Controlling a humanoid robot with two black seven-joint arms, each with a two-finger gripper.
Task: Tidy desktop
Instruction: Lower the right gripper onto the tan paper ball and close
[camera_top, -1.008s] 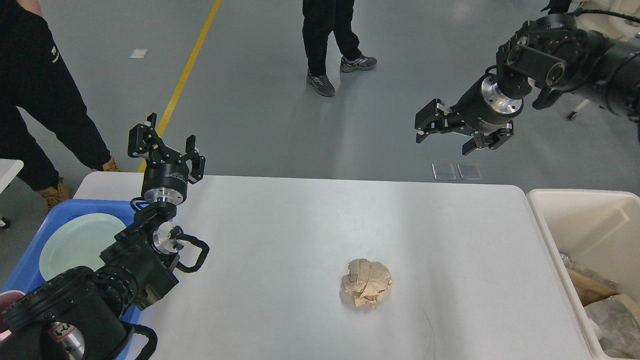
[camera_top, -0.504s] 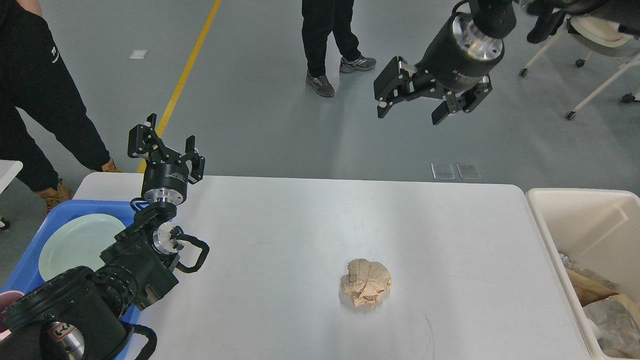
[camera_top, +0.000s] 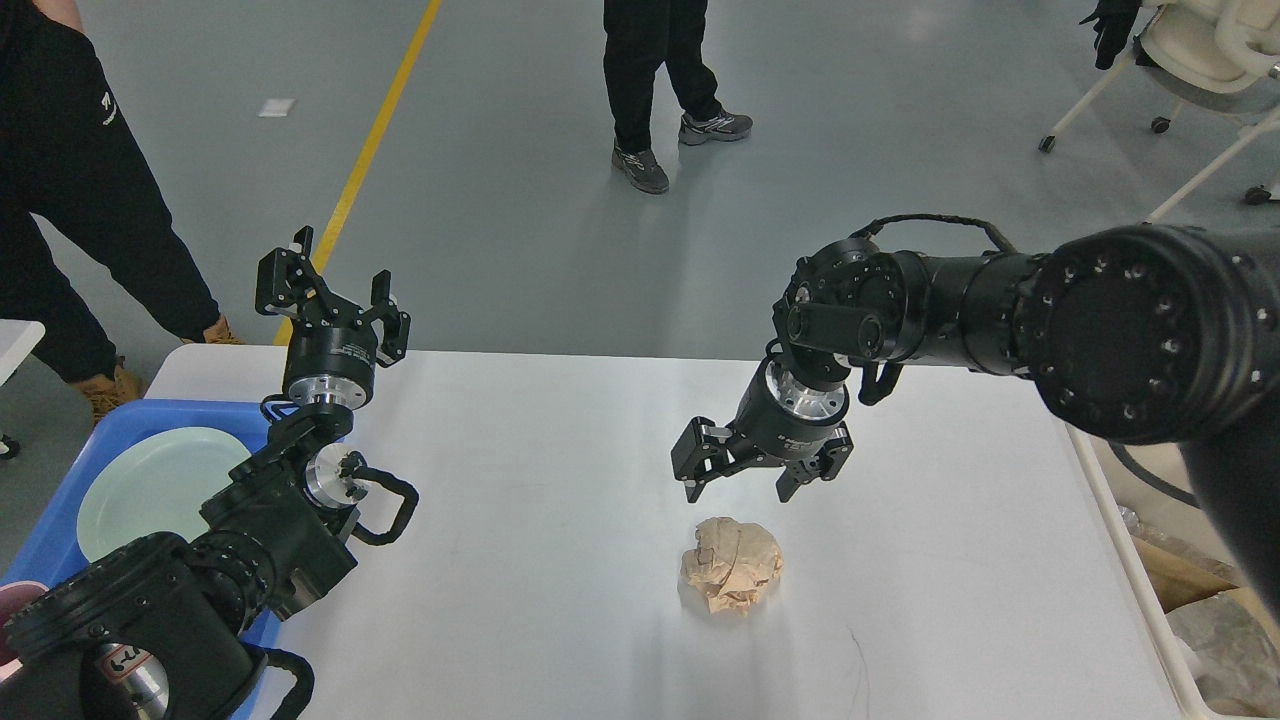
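Right gripper (camera_top: 738, 486) jaws wide, empty, above crumpled paper ball (camera_top: 732, 566).

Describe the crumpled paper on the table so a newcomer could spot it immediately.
Start at the white desktop between the blue tray and the cream bin. Near its middle, just below the right gripper, whose jaws are open, lies a crumpled tan paper ball, the only loose item on the surface.

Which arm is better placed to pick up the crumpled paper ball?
Right. Its open end effector hangs just above the paper ball on the desktop; the left end effector is open, far off by the blue tray.
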